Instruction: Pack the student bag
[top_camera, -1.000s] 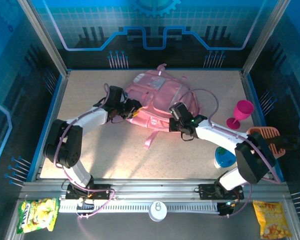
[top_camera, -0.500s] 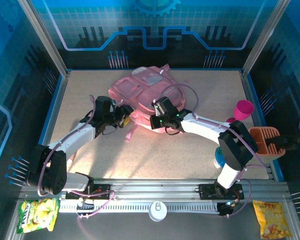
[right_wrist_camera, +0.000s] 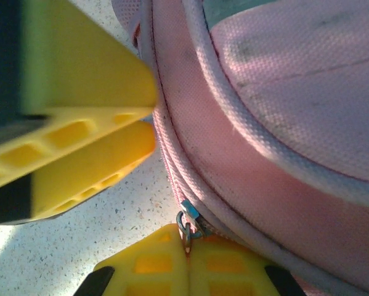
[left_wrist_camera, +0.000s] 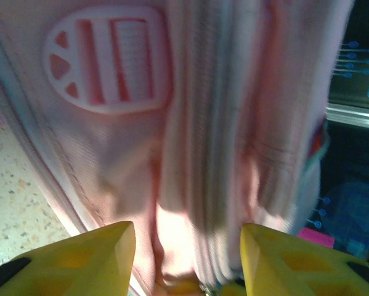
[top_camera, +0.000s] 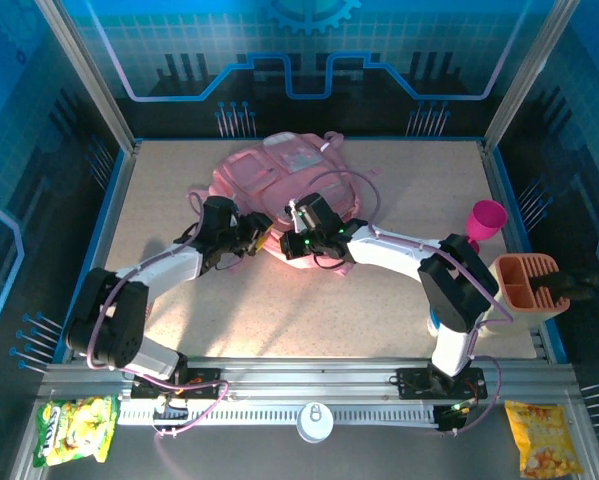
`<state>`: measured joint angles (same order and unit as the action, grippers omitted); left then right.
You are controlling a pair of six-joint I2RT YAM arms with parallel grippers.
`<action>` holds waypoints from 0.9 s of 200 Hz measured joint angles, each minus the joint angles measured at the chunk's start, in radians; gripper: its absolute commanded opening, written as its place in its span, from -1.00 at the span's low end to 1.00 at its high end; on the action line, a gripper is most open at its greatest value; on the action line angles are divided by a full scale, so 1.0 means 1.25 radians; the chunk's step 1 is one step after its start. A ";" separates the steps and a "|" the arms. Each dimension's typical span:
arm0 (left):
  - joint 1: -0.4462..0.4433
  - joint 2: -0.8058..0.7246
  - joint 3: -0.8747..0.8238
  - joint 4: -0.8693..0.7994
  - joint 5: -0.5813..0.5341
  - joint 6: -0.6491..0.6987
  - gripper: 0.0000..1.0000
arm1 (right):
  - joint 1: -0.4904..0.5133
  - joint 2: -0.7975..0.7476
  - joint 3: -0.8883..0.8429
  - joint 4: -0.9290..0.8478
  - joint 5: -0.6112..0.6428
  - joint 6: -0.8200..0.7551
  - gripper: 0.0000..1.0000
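My table [top_camera: 309, 310] is a speckled beige top with a blue rim; the pink student bag [top_camera: 274, 172] lies on it toward the far middle, a strap trailing off its left side onto the surface; a magenta goblet cup [top_camera: 486, 222] stands upright near the right edge; a peach slotted holder [top_camera: 524, 285] sits just nearer me, at that same edge.

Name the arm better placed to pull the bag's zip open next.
Right. The right gripper has its jaws shut on the zip pull of the student bag. The left gripper has jaws apart astride the fabric, so it probably suits bracing only.
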<state>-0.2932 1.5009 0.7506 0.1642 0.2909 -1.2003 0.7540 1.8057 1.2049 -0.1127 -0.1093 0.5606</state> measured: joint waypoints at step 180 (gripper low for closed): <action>-0.005 0.085 0.033 0.078 -0.014 0.066 -1.00 | -0.102 -0.109 -0.078 -0.126 0.143 -0.073 -1.00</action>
<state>-0.2996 1.6070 0.7914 0.2623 0.2737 -1.1183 0.6266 1.6691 1.1069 -0.2707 0.0700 0.4690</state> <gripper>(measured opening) 0.080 0.064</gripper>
